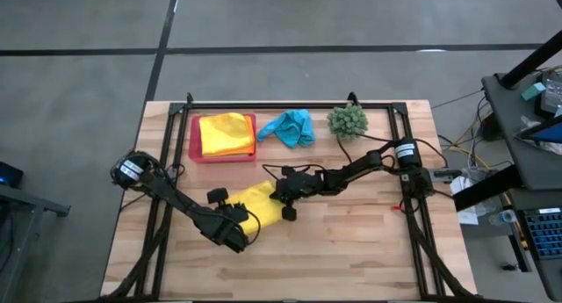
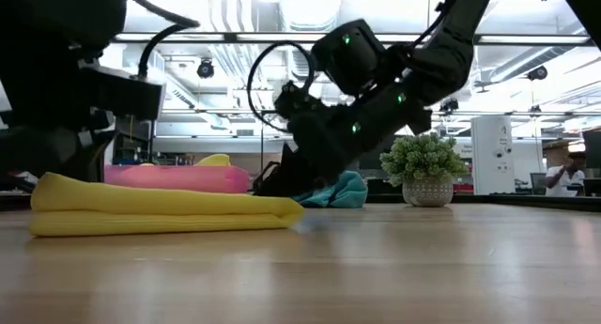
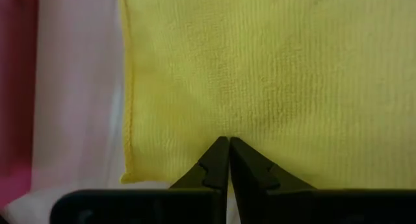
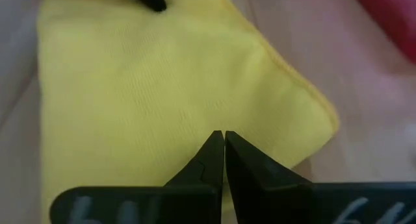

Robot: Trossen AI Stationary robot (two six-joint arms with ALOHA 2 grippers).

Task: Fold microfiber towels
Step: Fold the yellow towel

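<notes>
Because the yellow towel lies folded on the tabletop, both grippers, left and right, press closed fingers on it, apparently flattening it.

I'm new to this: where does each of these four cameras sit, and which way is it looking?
High view: above the table, looking straight down; both arms show.
Low view: at tabletop height, looking level across; arms drop in from above.
Left wrist view: on the left arm, facing the yellow towel; left hand shut.
Right wrist view: on the right arm, facing that towel; right hand shut.
Shared: all four show the yellow towel.
</notes>
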